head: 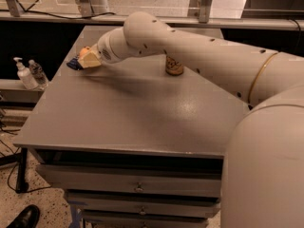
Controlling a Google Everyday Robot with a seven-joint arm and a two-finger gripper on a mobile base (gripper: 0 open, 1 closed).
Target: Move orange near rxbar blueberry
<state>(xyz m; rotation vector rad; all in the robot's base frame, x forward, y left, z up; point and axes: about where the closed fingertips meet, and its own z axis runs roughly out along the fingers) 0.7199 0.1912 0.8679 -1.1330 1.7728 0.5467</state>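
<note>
My gripper is at the table's far left, close above the tabletop. The orange, small and round, shows at the gripper's upper side, partly hidden by it. The rxbar blueberry, a flat dark blue wrapper, lies on the table just left of the gripper, and its right end is hidden behind the gripper. The orange is right next to the bar. I cannot tell whether the orange rests on the table.
A copper-coloured drink can stands at the table's back middle, partly behind my arm. A pump bottle and a small clear bottle stand on a lower ledge to the left. Drawers sit under the tabletop.
</note>
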